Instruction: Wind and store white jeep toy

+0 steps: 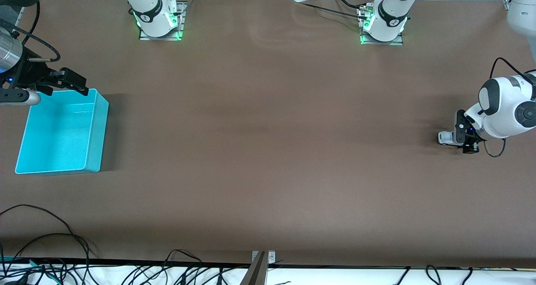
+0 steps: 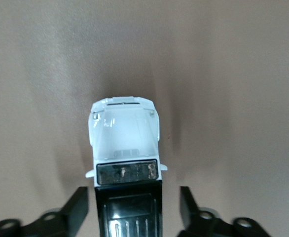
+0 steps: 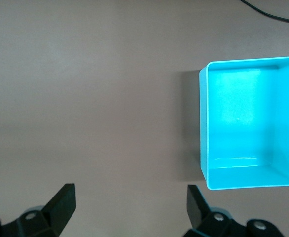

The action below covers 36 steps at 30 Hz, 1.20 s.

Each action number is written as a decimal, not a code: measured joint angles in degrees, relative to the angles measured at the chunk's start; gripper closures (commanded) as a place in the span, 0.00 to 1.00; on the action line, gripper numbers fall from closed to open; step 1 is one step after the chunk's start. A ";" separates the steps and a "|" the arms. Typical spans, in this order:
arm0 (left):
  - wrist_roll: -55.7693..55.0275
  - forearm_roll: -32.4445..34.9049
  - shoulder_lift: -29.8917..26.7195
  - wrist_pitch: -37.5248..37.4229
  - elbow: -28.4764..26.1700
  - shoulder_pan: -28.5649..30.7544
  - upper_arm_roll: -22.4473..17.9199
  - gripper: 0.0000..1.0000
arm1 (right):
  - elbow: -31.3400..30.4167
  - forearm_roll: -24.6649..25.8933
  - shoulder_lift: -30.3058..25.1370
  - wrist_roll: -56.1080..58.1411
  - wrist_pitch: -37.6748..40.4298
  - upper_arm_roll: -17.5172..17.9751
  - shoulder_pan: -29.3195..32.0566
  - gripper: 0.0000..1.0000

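- Brown sheeting covers the whole worktop [image 1: 268, 151], with dark cables trailing along its edge nearest the front camera.
- A cyan bin [image 1: 63, 130] sits at the right arm's end of the worktop; it is open-topped and rectangular, and its inside shows nothing in it.
- The white jeep toy [image 1: 446, 137] stands on the worktop at the left arm's end, well apart from the cyan bin and about as near to the front camera as the bin is.
- In the left wrist view the white jeep toy [image 2: 126, 163] shows its white hood, a dark windscreen and a black roof section, wheels down on the brown surface.
- The left gripper [image 1: 469, 145] is low at the toy. Its fingers [image 2: 78, 207] stand on either side of the black roof section with a narrow gap on each side, so it is partly open and not clamped on the toy.
- The right gripper [image 1: 73, 84] hangs in the air over the rim of the cyan bin on the side toward the robot bases. This arm waits.
- From the right wrist camera the right gripper [image 3: 129, 205] is spread wide with nothing between its fingers, and the cyan bin [image 3: 203, 123] lies beside it.
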<state>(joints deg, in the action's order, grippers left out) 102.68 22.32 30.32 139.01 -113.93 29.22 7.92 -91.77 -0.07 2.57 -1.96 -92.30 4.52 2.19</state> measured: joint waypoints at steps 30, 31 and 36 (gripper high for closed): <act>-19.47 -0.26 1.57 -8.71 3.25 -3.17 13.07 1.00 | 0.00 0.00 0.00 0.00 0.00 0.00 0.00 0.00; -20.28 -0.26 1.79 -8.69 3.25 -3.53 13.08 1.00 | 0.00 0.00 0.00 0.00 0.00 0.00 0.00 0.00; -22.79 -0.26 2.22 -8.77 3.31 -4.90 13.10 1.00 | 0.00 0.00 0.00 0.00 0.00 0.00 0.00 0.00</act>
<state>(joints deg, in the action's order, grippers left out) 79.89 22.06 32.54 130.24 -110.62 24.32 21.02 -91.77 -0.07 2.57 -1.96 -92.30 4.52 2.19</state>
